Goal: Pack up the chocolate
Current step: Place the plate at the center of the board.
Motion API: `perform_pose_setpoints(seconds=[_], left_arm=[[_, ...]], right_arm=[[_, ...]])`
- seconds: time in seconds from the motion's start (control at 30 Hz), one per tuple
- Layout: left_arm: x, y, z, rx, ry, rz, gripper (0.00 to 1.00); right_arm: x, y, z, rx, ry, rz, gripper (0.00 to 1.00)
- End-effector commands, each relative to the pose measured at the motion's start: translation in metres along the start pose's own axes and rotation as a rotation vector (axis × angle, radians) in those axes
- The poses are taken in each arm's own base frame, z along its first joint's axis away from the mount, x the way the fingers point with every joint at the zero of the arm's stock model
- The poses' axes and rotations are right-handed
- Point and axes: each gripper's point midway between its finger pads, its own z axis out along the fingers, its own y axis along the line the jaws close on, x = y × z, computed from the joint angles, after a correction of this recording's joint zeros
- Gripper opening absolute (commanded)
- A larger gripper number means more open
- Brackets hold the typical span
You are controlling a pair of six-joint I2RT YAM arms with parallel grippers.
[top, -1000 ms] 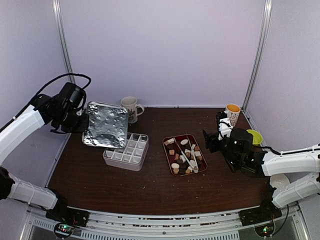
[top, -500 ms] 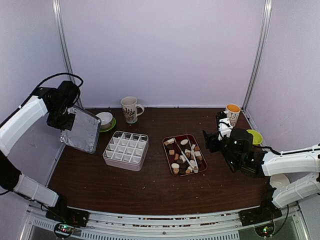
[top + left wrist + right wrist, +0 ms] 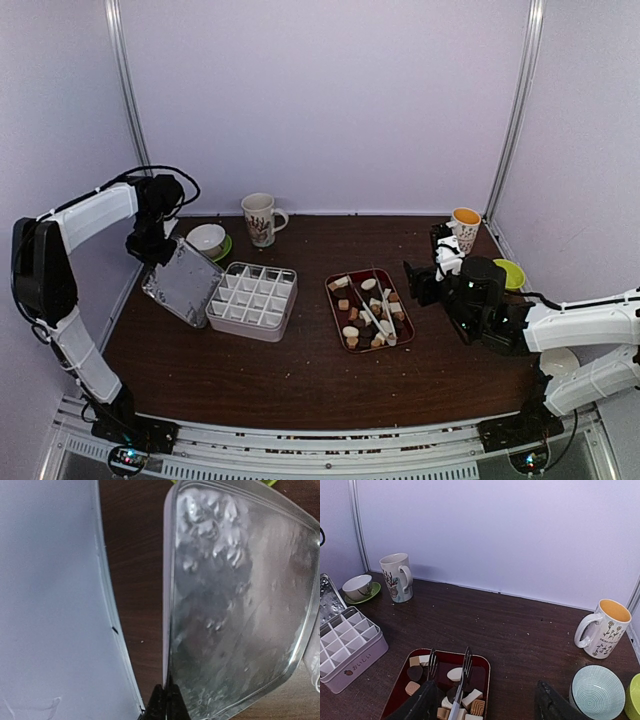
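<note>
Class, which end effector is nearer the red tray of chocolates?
Right. The right end effector hovers open just beside the tray, at its right edge. The left end effector is across the table, past the white divided box, shut on the silver lid.

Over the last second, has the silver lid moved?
Yes. The silver lid, in the left hand, swung down and left, from over the divided box to beside its left wall.

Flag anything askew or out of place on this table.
The silver lid is off the divided box, held tilted at its left side by the left end effector. Tongs lie across the chocolates in the red tray. Nothing looks spilled.
</note>
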Motion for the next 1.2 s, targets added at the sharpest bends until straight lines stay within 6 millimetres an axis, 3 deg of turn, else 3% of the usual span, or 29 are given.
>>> perform_pose_setpoints(seconds=[0.0, 0.43, 0.63, 0.87, 1.17], left_arm=[[-0.021, -0.026, 0.002, 0.166, -0.056, 0.034, 0.0], [-0.018, -0.09, -0.012, 0.49, -0.114, -0.04, 0.0], [-0.011, -0.118, -0.006, 0.543, -0.099, -0.018, 0.0], [-0.01, -0.134, -0.003, 0.604, -0.108, -0.023, 0.0], [-0.004, -0.139, 0.012, 0.591, -0.051, -0.119, 0.0]], right_arm=[[-0.008, 0.0, -0.001, -0.009, -0.022, 0.013, 0.66], [-0.006, 0.003, 0.001, -0.018, -0.012, 0.005, 0.66], [-0.006, 0.003, 0.002, -0.019, -0.014, 0.005, 0.66], [-0.006, 0.004, 0.002, -0.022, -0.012, 0.003, 0.66], [-0.007, 0.004, 0.002, -0.026, -0.012, 0.002, 0.66]])
